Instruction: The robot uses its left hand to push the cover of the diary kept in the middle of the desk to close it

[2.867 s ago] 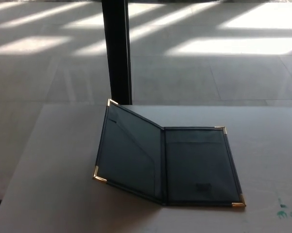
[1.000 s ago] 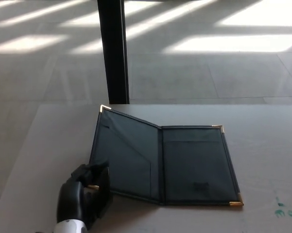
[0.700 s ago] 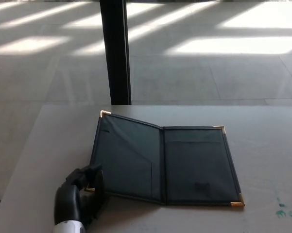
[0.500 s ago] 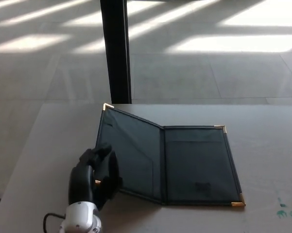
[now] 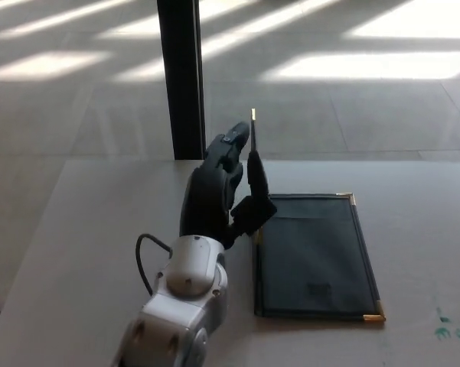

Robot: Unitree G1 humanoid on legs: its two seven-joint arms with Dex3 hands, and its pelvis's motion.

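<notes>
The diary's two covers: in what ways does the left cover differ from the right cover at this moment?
The left cover stands about upright on the spine, seen edge-on; the right cover lies flat on the desk. The left hand is against the left cover, while nothing touches the right cover. The right cover's inner face is in full view; the left cover's is not. Both are dark with gold corner tips.

I see a pale, matte, flat-topped desk (image 5: 84, 229) filling the lower part of my head view. Directly on it lies a dark, leather-look diary with gold metal corner caps (image 5: 314, 256), its right-hand half flat on the desktop. Near the diary's front right corner, toward the desk's right edge, sit a few small green marks (image 5: 448, 330).
</notes>
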